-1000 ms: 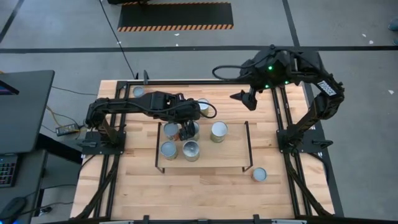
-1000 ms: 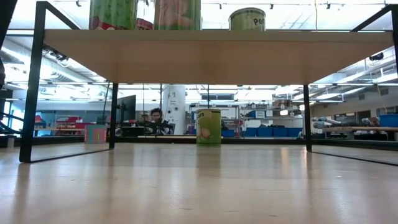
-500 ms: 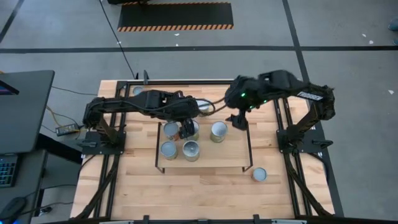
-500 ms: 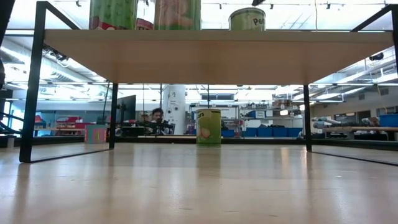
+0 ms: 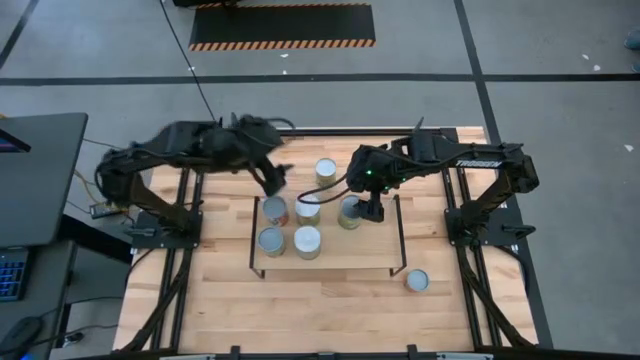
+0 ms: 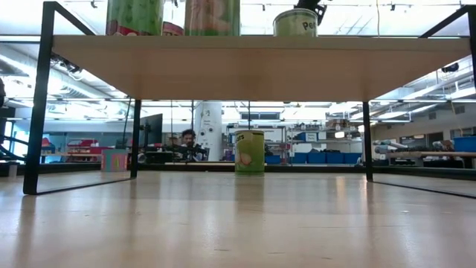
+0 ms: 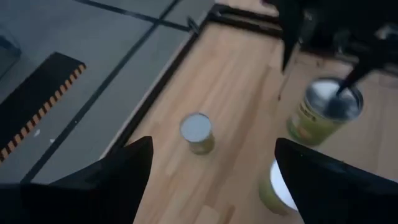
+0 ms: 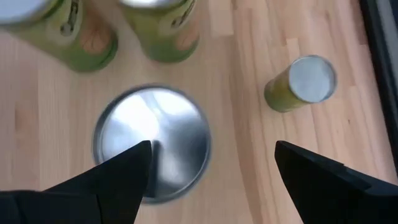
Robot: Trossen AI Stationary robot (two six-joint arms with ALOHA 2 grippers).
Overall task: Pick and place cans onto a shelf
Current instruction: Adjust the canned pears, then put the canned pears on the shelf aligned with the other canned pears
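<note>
Cans, small olive-sided tin cylinders with shiny silver lids: five on the low light-wood shelf, one on the table behind it, one at its front-right. Right claw hangs wide open just above the rightmost shelf can. Left claw, open and empty, is over the shelf's back-left. Judgement: rigid, light to moderate weight, slick metal. Grip the side wall mid-height across the diameter; avoid the lid.
</note>
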